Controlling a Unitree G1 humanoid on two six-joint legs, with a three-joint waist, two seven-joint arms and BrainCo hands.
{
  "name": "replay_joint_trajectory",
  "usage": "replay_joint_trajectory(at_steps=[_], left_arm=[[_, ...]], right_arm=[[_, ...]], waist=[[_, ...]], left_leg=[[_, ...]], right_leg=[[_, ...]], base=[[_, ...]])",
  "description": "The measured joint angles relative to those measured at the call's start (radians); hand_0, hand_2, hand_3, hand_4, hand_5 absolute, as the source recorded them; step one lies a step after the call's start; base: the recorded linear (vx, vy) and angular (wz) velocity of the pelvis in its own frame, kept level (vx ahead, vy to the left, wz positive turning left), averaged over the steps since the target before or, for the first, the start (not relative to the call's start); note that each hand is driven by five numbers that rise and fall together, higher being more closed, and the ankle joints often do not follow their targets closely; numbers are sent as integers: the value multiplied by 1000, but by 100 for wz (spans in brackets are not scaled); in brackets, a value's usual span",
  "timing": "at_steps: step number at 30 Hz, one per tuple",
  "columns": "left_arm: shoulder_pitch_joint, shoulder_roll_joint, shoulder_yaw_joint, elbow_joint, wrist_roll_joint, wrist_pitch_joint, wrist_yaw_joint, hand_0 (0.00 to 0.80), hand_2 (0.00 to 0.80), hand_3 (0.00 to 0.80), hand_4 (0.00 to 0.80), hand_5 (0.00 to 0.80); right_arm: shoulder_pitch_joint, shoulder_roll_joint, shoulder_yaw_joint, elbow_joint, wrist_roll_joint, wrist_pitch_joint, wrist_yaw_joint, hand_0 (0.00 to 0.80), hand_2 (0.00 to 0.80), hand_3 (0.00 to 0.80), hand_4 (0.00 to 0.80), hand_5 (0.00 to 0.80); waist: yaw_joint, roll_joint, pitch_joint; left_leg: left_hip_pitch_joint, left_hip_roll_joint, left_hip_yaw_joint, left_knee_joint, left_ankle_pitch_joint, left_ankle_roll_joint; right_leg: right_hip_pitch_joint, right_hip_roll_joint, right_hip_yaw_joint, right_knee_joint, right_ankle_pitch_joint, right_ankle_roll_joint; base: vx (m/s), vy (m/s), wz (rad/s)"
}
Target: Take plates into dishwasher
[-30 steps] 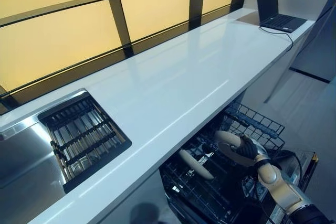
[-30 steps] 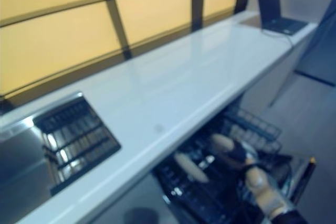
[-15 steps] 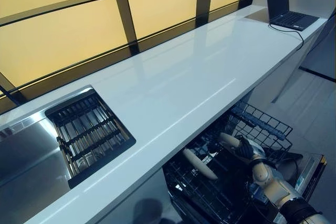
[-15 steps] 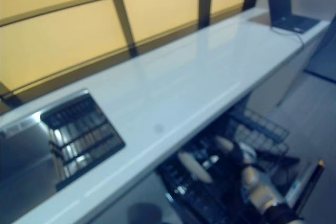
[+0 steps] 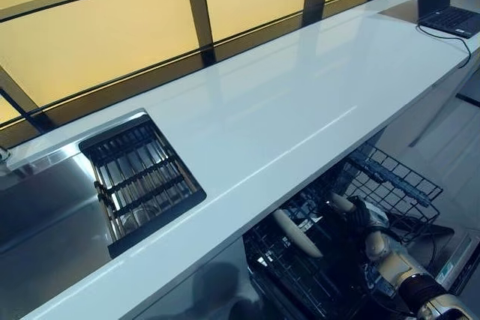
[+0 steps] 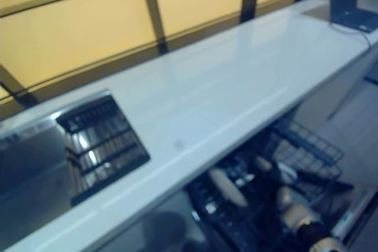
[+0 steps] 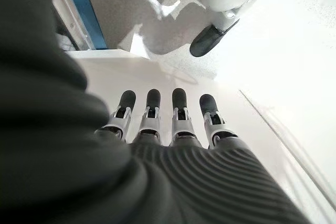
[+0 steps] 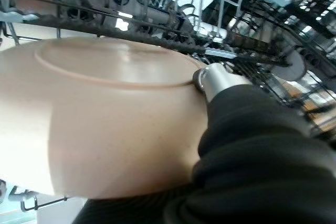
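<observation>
A white table (image 5: 300, 103) spans the scene; beneath its near edge, the right hand (image 5: 365, 217) grips a beige plate (image 8: 105, 114) — apparently over the dishwasher rack (image 5: 390, 185). Left hand (image 7: 163, 124) — fingers straight, empty.

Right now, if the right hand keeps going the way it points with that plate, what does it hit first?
Likely the dishwasher rack: its dark wires sit just past the beige plate held by the right hand. Exact gap unclear.
</observation>
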Motion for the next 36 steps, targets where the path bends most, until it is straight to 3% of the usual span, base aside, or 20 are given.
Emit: replay_joint_trajectory(at_steps=[21,25,36], left_arm=[[-20,11,-18,-7,-1,0,-1,0,0,0,0,0],[-26,12,-18,-8,-1,-1,-1,0,0,0,0,0],[-28,13,-18,-7,-1,-1,-1,0,0,0,0,0]], right_arm=[[-73,23,2,113,57,4,-39,800,800,800,800,800],[-74,24,1,136,89,8,-51,800,800,800,800,800],[-90,55,-3,174,95,43,-56,800,800,800,800,800]], waist=[[7,11,8],[25,11,8],[29,9,7]], left_leg=[[-9,-4,-23,-15,18,2],[-9,-4,-24,-14,19,2],[-9,-6,-32,-15,23,3]], right_leg=[[-1,-1,-24,-1,-3,4],[0,-1,-24,0,-2,4],[3,-1,-32,1,-2,5]], base=[[-4,2,3],[0,0,0],[1,3,2]])
